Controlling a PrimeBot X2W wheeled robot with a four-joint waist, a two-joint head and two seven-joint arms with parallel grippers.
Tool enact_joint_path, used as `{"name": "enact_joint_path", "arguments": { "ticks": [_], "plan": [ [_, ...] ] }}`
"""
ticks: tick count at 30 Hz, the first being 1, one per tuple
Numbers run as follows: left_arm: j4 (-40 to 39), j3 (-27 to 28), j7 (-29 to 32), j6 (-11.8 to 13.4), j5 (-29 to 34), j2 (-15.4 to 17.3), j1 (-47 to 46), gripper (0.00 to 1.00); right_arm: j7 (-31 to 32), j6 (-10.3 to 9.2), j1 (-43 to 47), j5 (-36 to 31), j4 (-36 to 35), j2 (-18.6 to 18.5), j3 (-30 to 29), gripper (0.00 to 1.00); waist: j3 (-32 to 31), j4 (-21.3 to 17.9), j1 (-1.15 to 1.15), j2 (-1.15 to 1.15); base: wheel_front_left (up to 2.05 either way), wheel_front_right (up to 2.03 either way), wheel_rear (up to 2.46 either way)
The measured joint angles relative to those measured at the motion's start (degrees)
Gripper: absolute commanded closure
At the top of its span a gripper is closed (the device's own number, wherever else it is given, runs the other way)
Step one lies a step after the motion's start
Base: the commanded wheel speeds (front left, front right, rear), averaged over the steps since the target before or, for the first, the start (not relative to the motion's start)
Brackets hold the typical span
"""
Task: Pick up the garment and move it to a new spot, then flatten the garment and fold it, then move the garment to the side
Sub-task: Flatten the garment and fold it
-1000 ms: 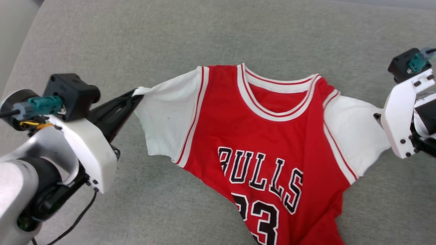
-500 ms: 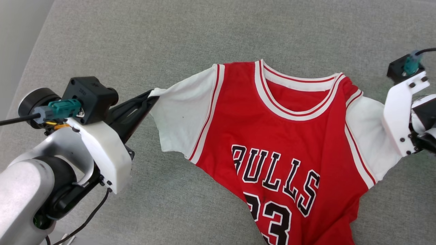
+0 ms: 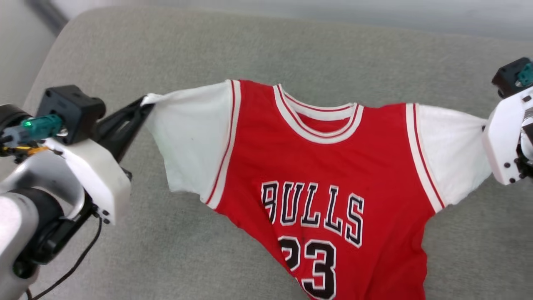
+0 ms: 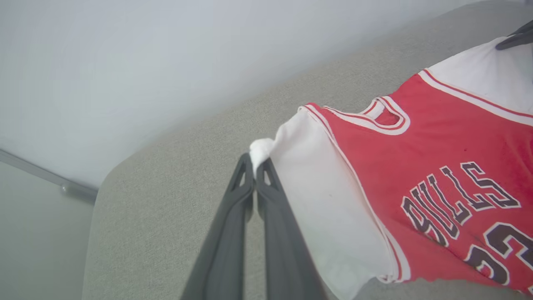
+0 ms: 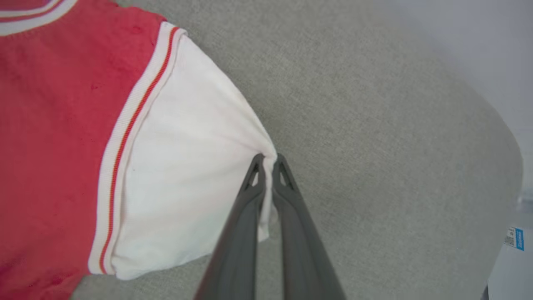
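Head view: garment point(image 3: 325, 166) taut between left claw point(image 3: 140, 106), right claw point(image 5: 268, 160).

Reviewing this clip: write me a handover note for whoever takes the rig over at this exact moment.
Left gripper: shut on the garment, pinching one white sleeve's tip.
Right gripper: shut on the other sleeve's edge.
Garment: front up, stretched between both over the grey cushion, lower part bunched.
Done: both sleeves gripped.
Left: likely carry to the new spot, then flatten, fold, move aside.
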Motion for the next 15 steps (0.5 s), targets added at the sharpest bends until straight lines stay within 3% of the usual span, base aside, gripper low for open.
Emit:
{"name": "enact_joint_path", "arguments": {
  "ticks": [15],
  "plan": [
    [-4.1,7.3,-3.7,5.4,0.5,5.8,2.4,1.00,-12.3,0.00,0.6,-0.7,-12.9,-5.0,-7.9,1.00,-9.4,-8.9,0.00,0.00,0.00,0.00,0.00]
  ]
}}
